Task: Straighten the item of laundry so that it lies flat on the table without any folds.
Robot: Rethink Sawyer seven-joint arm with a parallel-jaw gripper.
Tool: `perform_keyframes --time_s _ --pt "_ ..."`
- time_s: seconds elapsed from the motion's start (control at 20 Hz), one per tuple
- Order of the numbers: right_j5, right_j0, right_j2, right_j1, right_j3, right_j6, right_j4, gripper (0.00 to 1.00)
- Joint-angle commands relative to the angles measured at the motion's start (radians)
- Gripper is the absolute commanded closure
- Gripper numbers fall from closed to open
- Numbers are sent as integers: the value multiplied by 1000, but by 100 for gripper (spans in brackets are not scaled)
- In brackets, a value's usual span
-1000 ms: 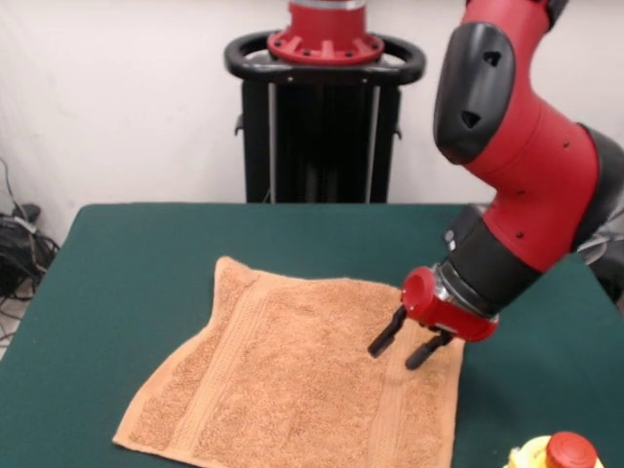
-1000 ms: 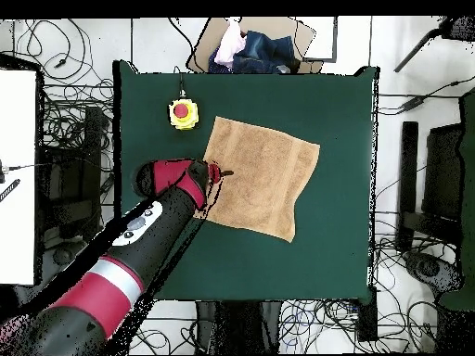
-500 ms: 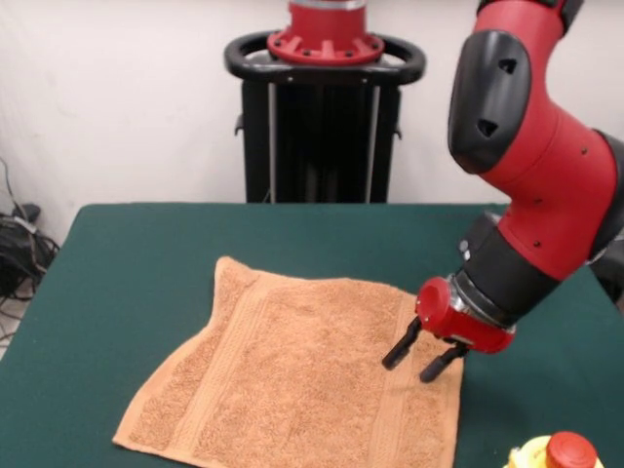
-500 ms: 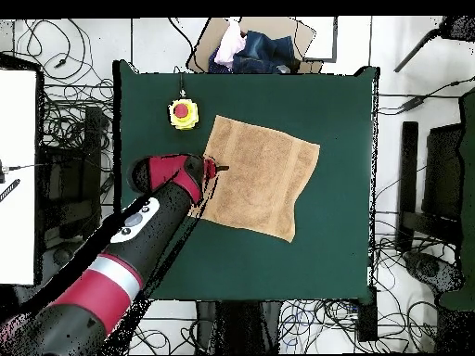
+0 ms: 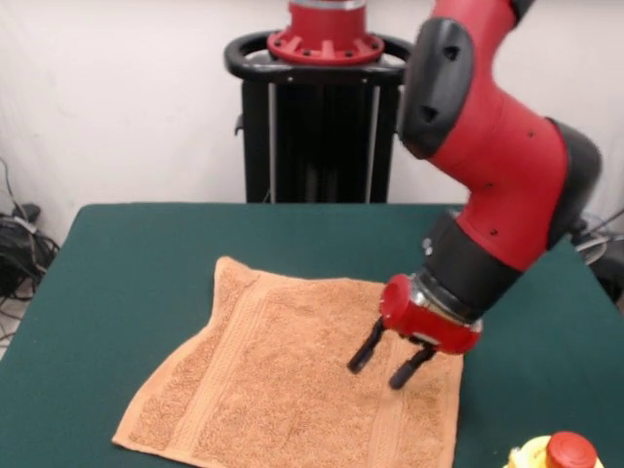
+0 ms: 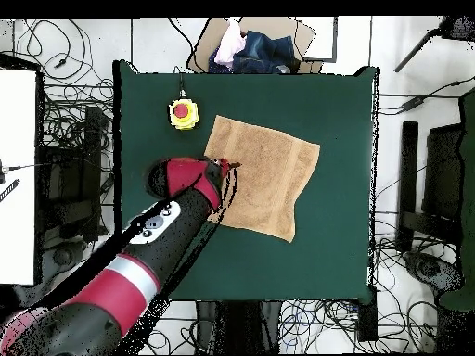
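The orange-tan towel (image 5: 283, 380) lies spread flat on the green table (image 5: 136, 253), turned slightly askew, with band stripes along two sides. In the overhead view the towel (image 6: 269, 181) sits at the table's (image 6: 306, 102) middle. My gripper (image 5: 380, 366) hangs just above the towel's right part, open, with nothing between its two black fingers. From above, the gripper (image 6: 228, 167) is over the towel's left portion, and the arm hides the towel's lower left corner.
A yellow box with a red button (image 5: 556, 453) stands at the table's near right corner; overhead, the button box (image 6: 184, 112) is up left of the towel. A heap of clothing in a box (image 6: 250, 46) lies beyond the table's top edge. Cables cover the floor around.
The gripper has swung from the towel's right edge inward over the towel, staying open. The towel has not moved.
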Motion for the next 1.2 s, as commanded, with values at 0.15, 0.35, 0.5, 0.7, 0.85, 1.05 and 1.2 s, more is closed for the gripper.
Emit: perform_keyframes --time_s 0.15,0.35,0.5,0.7,0.85,1.05,1.2 --pt "-243 -139 217 -42 197 173 -73 0" --pt "-225 -133 206 -22 178 180 -59 0" --pt "-233 -129 197 -19 179 194 -50 0" --pt "-233 -113 175 34 142 212 -28 0" --pt "-127 -76 106 102 76 217 -3 0" --pt "-98 -65 85 121 60 230 12 0" --pt "-53 -63 67 151 31 231 19 0"
